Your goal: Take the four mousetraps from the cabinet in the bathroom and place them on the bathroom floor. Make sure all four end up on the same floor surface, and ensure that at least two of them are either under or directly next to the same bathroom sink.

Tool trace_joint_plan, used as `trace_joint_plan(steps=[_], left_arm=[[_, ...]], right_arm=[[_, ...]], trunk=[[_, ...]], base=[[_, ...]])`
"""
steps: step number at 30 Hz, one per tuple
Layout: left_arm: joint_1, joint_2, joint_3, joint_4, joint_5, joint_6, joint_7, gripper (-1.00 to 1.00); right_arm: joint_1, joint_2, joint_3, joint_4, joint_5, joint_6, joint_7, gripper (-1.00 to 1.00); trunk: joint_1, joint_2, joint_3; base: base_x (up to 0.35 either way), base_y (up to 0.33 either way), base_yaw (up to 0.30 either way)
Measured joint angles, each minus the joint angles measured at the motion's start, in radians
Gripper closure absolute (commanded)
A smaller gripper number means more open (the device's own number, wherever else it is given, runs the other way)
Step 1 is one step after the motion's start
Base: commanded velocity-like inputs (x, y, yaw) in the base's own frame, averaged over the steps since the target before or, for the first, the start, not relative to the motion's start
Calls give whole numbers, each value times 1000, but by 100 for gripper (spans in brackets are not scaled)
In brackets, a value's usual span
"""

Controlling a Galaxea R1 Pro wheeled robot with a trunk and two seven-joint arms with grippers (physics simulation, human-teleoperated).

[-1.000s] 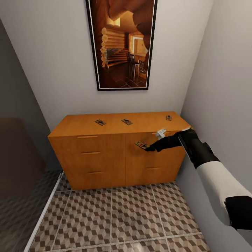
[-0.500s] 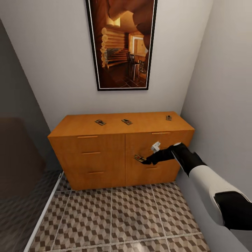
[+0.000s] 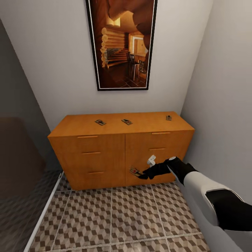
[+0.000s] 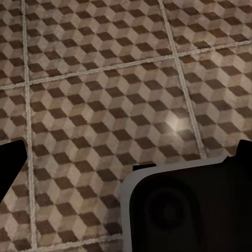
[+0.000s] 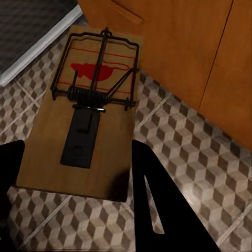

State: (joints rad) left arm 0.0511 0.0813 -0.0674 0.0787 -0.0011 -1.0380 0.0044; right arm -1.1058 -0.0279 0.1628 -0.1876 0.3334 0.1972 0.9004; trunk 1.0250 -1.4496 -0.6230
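Right gripper (image 3: 139, 174): extended low in front of the cabinet (image 3: 105, 154), level with the bottom drawer row on the right-hand half, above the bathroom floor (image 3: 115, 217). Fingers (image 5: 157, 199) closed on the held mousetrap (image 3: 134, 171), gripped at its near end. In the right wrist view: held mousetrap (image 5: 86, 115) seen face-on, tan board with dark wire spring and bar, red mark near the far end, dark plate toward the near end; one dark finger against the board's side edge, the other at the opposite near corner. Board held clear of the tiles, just in front of the cabinet front.

Remaining mousetraps, all lying flat on the cabinet top:
- left mousetrap (image 3: 100, 122), left of centre;
- middle mousetrap (image 3: 126, 121), near centre, well apart from the first;
- right mousetrap (image 3: 168, 118), close to the right end, near the side wall.

Framed picture (image 3: 120, 43) hung on the wall above the cabinet.

Left gripper: seen as dark finger tips at the two edges of the left wrist view, one fingertip (image 4: 10, 163) at one side, above patterned floor tiles with pale grout lines. Fingers spread apart, nothing between them. Dark rounded part of the robot (image 4: 189, 210) below that camera.
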Motion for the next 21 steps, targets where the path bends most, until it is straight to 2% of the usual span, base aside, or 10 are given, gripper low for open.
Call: trace_joint_plan(steps=[6, 11, 13, 21], left_arm=[[0, 0, 0, 0, 0, 0, 0, -100], [0, 0, 0, 0, 0, 0, 0, -100], [0, 0, 0, 0, 0, 0, 0, -100], [0, 0, 0, 0, 0, 0, 0, -100]], right_arm=[[1, 7, -2, 85, 3, -76, -6, 100], [20, 10, -1, 147, -1, -171, -52, 100], [56, 9, 4, 158, -2, -213, -71, 100], [200, 5, 5, 165, -4, -302, -111, 100]], trunk=[[0, 0, 0], [0, 0, 0], [0, 0, 0], [0, 0, 0]], base=[[0, 0, 0], [0, 0, 0], [0, 0, 0], [0, 0, 0]])
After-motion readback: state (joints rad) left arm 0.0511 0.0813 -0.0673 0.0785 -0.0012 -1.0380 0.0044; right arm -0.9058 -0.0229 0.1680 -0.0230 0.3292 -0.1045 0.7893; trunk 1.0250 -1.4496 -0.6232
